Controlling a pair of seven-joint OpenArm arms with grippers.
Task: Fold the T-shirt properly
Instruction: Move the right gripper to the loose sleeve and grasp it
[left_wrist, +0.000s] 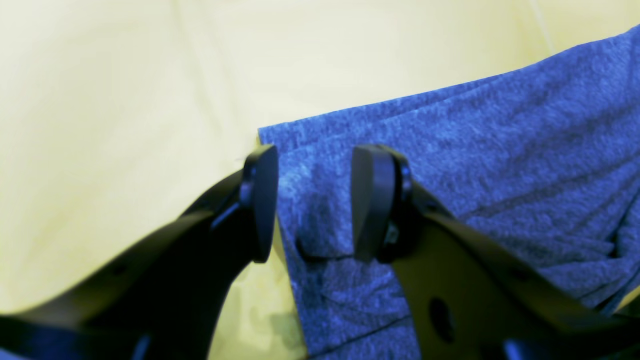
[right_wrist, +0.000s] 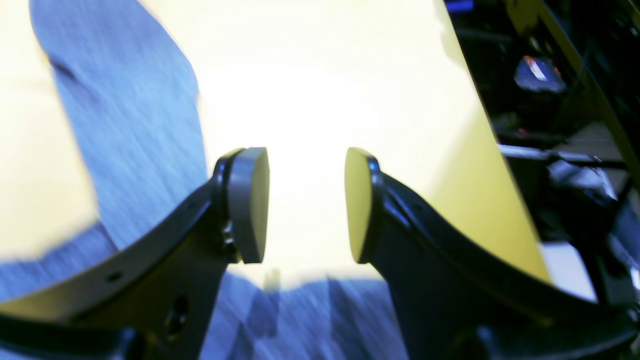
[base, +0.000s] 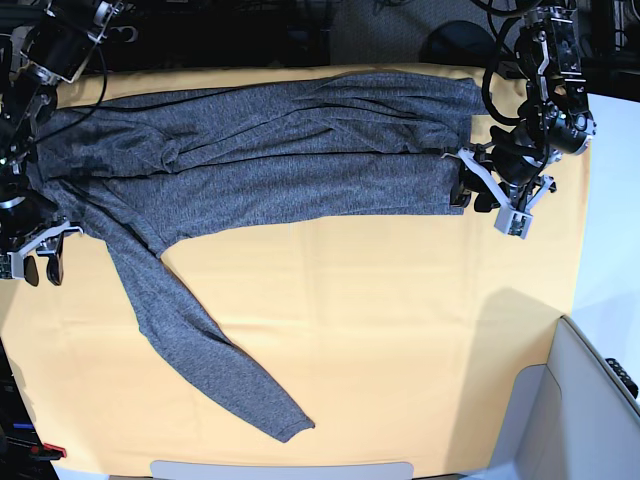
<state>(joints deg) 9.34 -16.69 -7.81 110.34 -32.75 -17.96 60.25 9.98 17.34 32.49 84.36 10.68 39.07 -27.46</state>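
Note:
The T-shirt (base: 270, 160) is dark heathered grey and lies lengthwise across the far part of the table, folded over on itself. One long sleeve (base: 200, 340) trails diagonally toward the near edge. My left gripper (base: 478, 195) is at the shirt's right end. In the left wrist view this left gripper (left_wrist: 315, 205) stands open, with a layered corner of the T-shirt (left_wrist: 450, 150) beneath and between its fingers. My right gripper (base: 41, 270) is at the shirt's left end. Seen from its wrist, the right gripper (right_wrist: 306, 205) is open over bare yellow cloth, with the T-shirt (right_wrist: 130, 115) to its left and below it.
A yellow-orange cloth (base: 400, 320) covers the table. Its edge (right_wrist: 480, 125) drops to dark clutter in the right wrist view. A grey-white box (base: 590, 410) stands at the near right corner. Cables and arm bases sit along the far edge.

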